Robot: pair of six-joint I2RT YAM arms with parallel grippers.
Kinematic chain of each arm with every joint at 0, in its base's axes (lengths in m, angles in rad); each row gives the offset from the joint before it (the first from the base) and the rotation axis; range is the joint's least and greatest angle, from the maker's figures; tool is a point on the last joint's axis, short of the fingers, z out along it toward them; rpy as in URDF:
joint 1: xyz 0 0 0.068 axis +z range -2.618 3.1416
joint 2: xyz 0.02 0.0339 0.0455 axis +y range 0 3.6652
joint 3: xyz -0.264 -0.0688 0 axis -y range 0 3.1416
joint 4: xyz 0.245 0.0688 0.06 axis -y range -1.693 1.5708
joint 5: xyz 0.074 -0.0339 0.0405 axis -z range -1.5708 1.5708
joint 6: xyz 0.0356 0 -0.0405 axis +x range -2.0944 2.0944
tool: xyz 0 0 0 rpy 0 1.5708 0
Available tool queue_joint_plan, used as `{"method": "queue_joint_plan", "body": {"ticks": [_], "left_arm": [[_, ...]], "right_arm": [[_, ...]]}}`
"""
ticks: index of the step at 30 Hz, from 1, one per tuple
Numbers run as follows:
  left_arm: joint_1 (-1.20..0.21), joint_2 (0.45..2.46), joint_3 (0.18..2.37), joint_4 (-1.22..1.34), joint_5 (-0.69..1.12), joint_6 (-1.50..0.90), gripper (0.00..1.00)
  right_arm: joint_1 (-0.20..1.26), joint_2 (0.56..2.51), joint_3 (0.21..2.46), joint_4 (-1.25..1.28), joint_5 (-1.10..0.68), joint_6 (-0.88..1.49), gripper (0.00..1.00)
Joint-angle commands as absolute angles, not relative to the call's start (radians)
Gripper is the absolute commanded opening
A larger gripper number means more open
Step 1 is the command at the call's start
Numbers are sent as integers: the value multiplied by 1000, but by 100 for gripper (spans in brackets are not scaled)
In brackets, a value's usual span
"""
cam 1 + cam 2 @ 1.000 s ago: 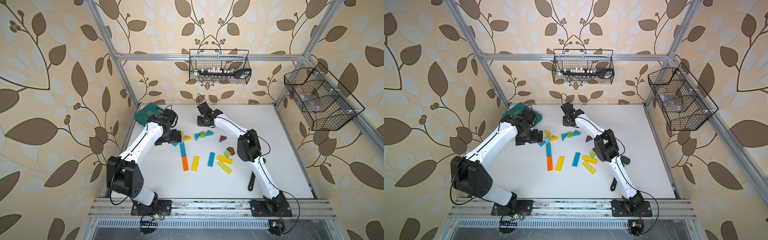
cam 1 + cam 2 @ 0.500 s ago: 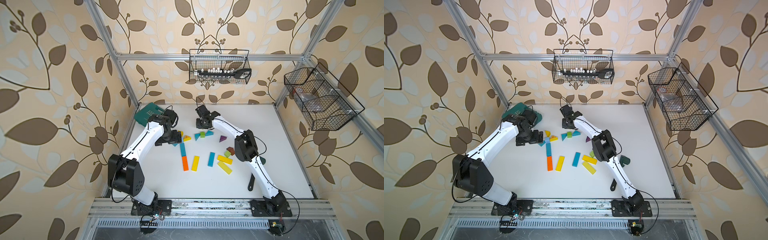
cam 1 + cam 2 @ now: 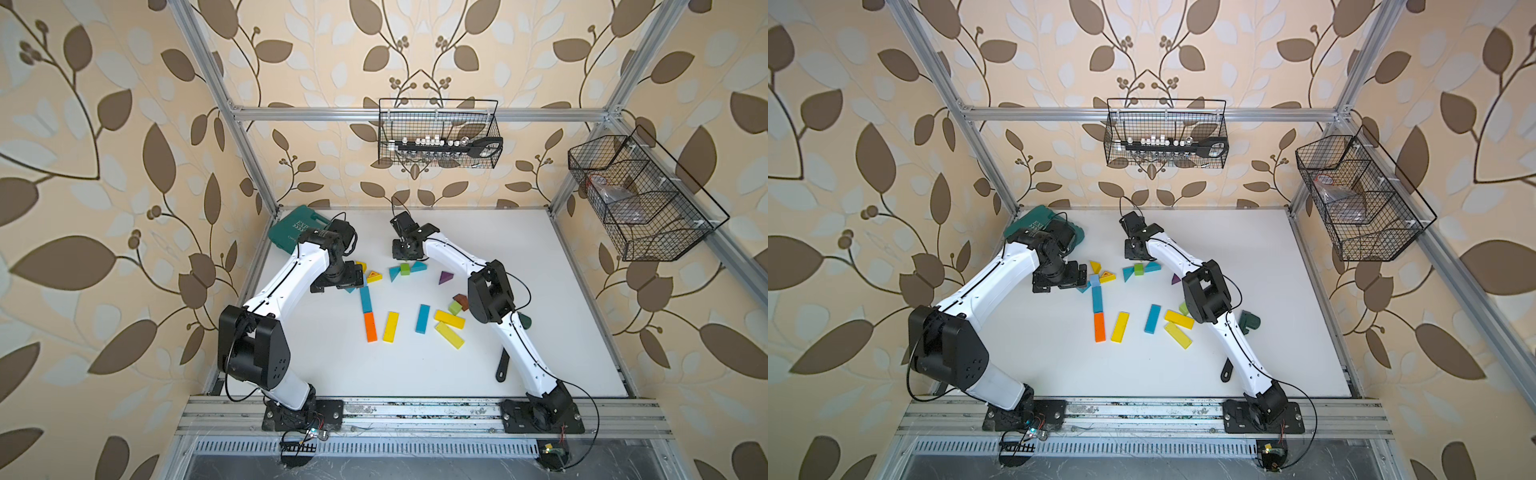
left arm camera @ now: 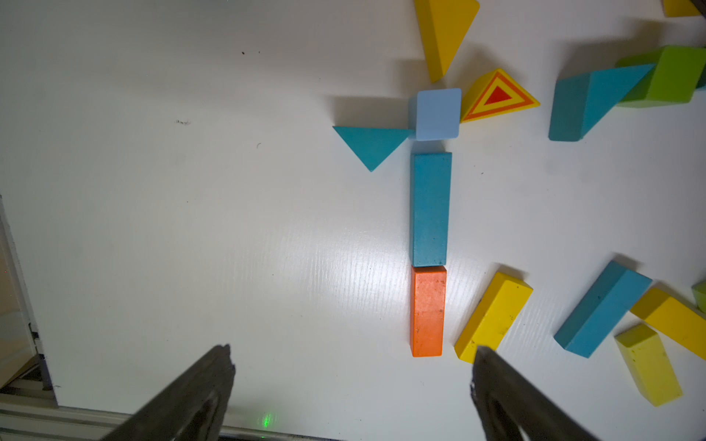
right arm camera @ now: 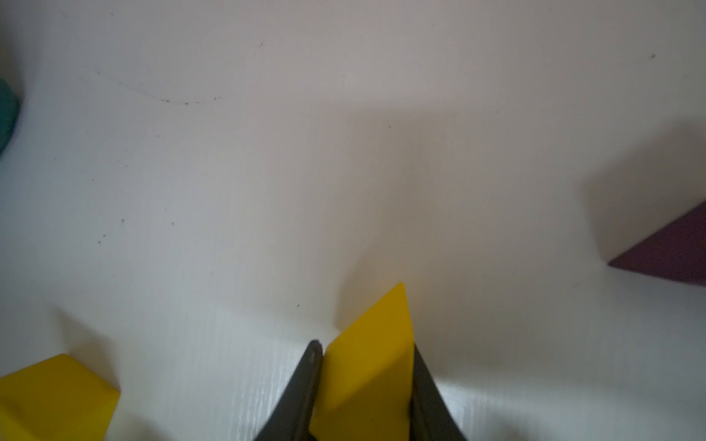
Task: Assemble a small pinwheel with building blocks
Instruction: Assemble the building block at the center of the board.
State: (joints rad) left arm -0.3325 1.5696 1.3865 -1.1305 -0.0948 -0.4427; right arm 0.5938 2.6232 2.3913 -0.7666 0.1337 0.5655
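Wrist views: my right gripper clamps a yellow wedge, my left gripper gapes empty, and beside it the cube hub has its two-bar stem and three wedges, so I judge one blade remains.

On the table we find a cube, with a first bar just before it and a second bar end to end. A left wedge, right wedge and rear wedge flank the cube; loose bars lie rightward.
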Motion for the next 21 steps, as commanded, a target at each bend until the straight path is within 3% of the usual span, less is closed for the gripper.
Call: {"method": "queue_joint_plan", "body": {"ticks": [1,9,21], "left_arm": [[-319,1574,1400,-1157,-83,-429,99],[-319,1584,1402,-1163,-77,-429,99],[-319,1569,1394,-1152,-87,-437,99]], "right_arm": [[598,2676,2426,-784,118,577,31],[596,2662,2425,-784,135,582,43],[596,2542,2401,-778,116,574,46]]}}
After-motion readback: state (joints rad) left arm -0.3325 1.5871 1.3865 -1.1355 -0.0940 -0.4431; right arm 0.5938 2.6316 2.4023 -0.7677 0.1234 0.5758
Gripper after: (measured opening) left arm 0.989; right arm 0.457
